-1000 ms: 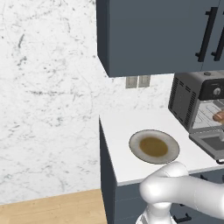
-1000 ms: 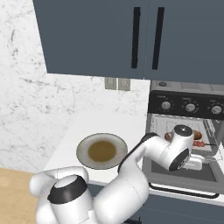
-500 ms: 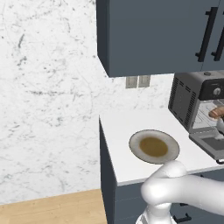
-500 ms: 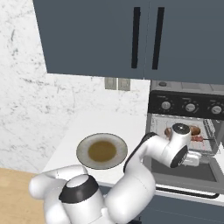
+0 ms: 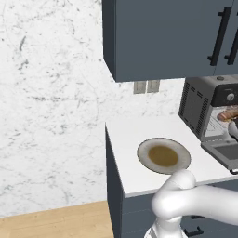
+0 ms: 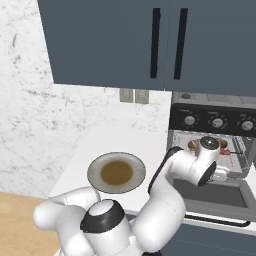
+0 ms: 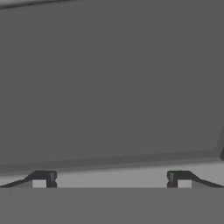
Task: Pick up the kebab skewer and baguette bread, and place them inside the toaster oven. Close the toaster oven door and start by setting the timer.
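Above the lowered toaster oven door [image 6: 212, 196], jaws spread wide and empty, hand now farther forward, baguette bread [image 5: 228, 114] inside.

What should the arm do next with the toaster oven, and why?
Probably keep pushing the claw forward to slide the food deeper into the toaster oven. The baguette bread lies inside on the rack, the plate on the counter is bare, the door hangs open and flat, and the claw is open and holds nothing.
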You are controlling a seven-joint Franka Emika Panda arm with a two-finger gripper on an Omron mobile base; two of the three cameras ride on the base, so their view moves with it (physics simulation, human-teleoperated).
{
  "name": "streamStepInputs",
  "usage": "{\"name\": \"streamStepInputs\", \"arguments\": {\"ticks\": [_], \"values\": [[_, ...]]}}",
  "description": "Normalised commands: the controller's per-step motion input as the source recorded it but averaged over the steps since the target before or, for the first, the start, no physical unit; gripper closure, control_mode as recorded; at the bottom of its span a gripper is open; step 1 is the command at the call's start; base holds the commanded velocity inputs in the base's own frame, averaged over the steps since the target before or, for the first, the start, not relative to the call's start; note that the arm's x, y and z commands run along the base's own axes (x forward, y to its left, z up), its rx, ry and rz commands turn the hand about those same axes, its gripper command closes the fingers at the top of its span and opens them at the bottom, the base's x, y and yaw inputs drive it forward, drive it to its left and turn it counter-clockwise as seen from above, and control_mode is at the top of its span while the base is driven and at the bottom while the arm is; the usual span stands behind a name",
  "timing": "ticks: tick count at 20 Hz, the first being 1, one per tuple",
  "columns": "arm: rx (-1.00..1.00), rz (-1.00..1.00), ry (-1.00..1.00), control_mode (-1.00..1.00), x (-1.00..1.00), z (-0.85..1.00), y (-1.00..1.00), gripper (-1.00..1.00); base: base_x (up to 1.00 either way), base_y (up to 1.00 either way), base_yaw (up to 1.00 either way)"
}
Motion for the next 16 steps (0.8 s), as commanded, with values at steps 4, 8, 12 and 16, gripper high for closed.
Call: {"name": "streamStepInputs", "arguments": {"ticks": [4,8,12,16], "values": [[0.02,0.00,-0.09,-1.00,0.53,0.13,0.00,-1.00,0.00,0.00,0.00],[0.00,0.00,-0.06,-1.00,0.55,0.02,0.00,-1.00,0.00,0.00,0.00],[0.00,0.00,-0.03,-1.00,0.59,0.00,0.00,-1.00,0.00,0.00,0.00],[0.00,0.00,-0.03,-1.00,0.57,0.00,-0.03,-1.00,0.00,0.00,0.00]]}}
